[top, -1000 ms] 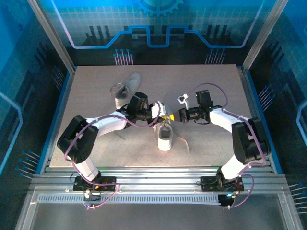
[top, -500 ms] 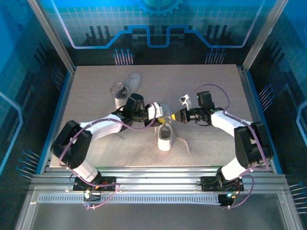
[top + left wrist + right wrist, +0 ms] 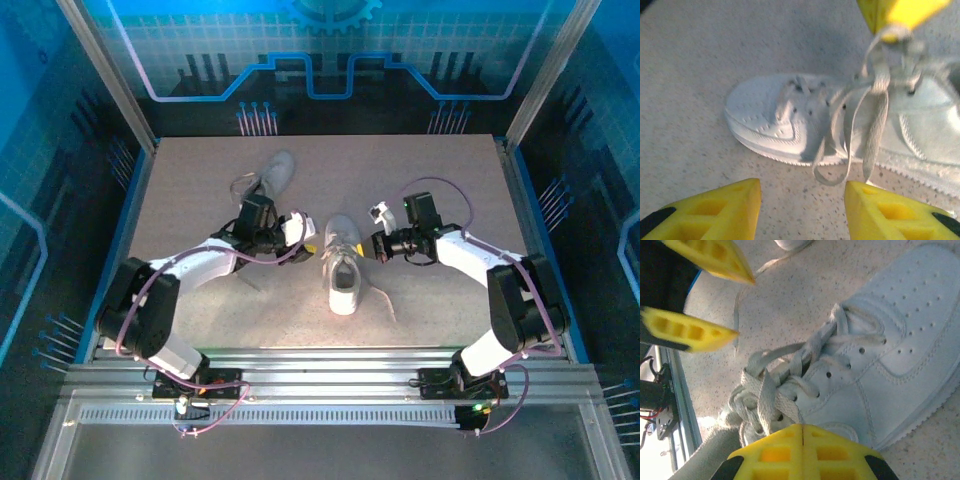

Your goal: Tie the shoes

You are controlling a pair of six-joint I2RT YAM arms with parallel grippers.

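One white shoe (image 3: 343,262) lies mid-table, toe towards the far side. My right gripper (image 3: 372,245) sits at its right, shut on a loop of its pale lace (image 3: 767,390); the closed yellow fingers (image 3: 802,440) press together over the lace end. In the left wrist view that gripper (image 3: 887,30) lifts the lace (image 3: 875,100) above the shoe (image 3: 770,115). My left gripper (image 3: 306,238) stands open just left of the shoe, its fingers (image 3: 715,210) apart over bare table. The other shoe (image 3: 265,180) stands upright at the far left.
A loose lace end (image 3: 385,300) trails on the table right of the near shoe. Metal frame posts (image 3: 110,80) and blue panels enclose the table. The rail (image 3: 320,360) with the arm bases runs along the near edge.
My left gripper has opened, let go of the lace and drawn back to the left, away from the shoe. The right gripper stays shut on the lace, barely moved.
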